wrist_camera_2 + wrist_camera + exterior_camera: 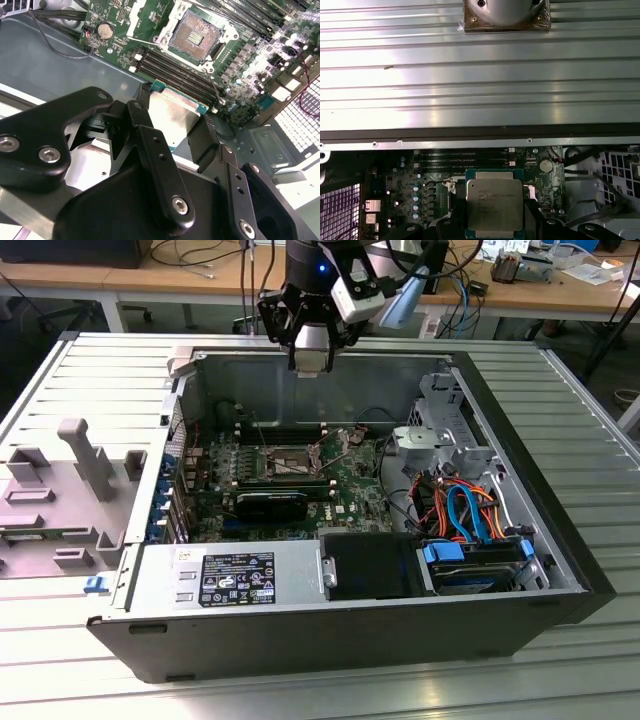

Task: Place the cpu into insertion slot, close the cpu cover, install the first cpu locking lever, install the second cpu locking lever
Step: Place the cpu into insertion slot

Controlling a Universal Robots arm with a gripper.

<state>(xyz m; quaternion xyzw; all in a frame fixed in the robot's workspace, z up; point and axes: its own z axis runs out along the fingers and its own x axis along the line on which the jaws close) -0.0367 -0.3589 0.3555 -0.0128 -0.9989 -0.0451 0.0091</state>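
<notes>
My gripper [312, 362] hangs above the open computer case's back wall, shut on the cpu [172, 116], a flat silver-topped square chip on a green board. Black fingers [142, 107] clamp its two sides. The first wrist view also has the cpu [494, 202] between the fingers. Below, on the green motherboard, the insertion slot [196, 36] lies bare with its dark centre exposed; in the exterior view the slot [283, 462] sits near the board's middle. The cpu cover [132, 20] is swung back beside the slot. A thin wire locking lever [215, 87] stands raised.
Long black memory slots [170, 67] run alongside the socket. A black card [275, 502] lies in front of it. The power supply [240, 578] and a drive bay with blue and orange cables [470, 520] fill the case front. A grey fixture [85, 455] rests at the exterior view's left.
</notes>
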